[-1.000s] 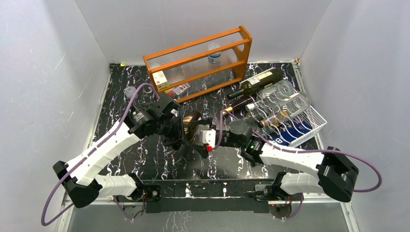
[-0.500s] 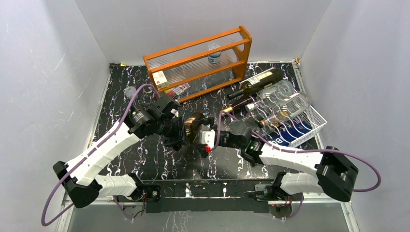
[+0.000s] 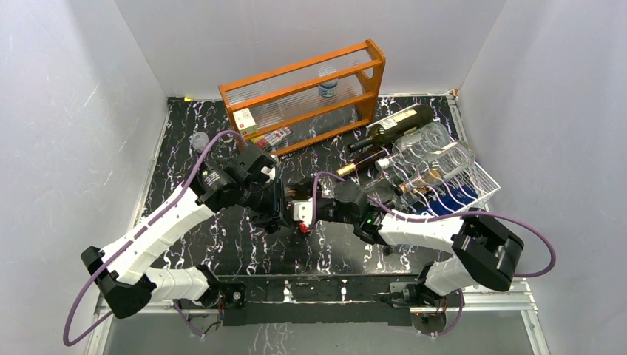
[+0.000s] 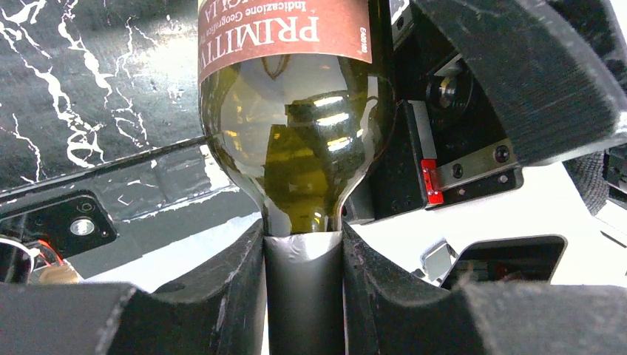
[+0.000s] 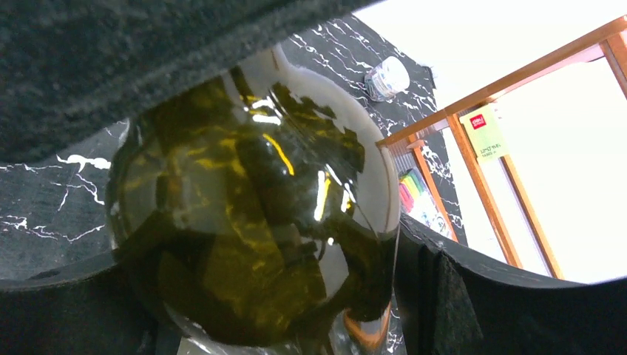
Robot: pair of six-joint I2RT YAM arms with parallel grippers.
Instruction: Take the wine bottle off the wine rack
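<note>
Two grippers now meet on one wine bottle at mid-table. Over the past second the right arm has slid leftward, its elbow drawn in from the right edge, while the left arm has hardly stirred. Left gripper is clamped tight on the foil-wrapped neck, fingers pressed to both sides. Right gripper stands at full spread, its jaws straddling the bottle's body near the shoulder. The green glass fills the gap, yet no firm pinch shows, so I take it as cupping rather than gripping.

Bottle is held steeply tilted between the two, neck up toward the left arm, well apart from the wine rack at the right side. Whether it rests on the table or hangs just above it, I cannot tell. Judgement: removal is as good as done, and the closing-in of the right arm reads as support for a hand-over or a set-down.

Room: bare table shows nearer the arm bases and out to the left. Behind, the orange shelf stands near, and a small clear cup sits beyond the left wrist. To the right, a gold-capped bottle lying with the others at the rack points its neck toward the right forearm — the tight side, best not to swing that way
</note>
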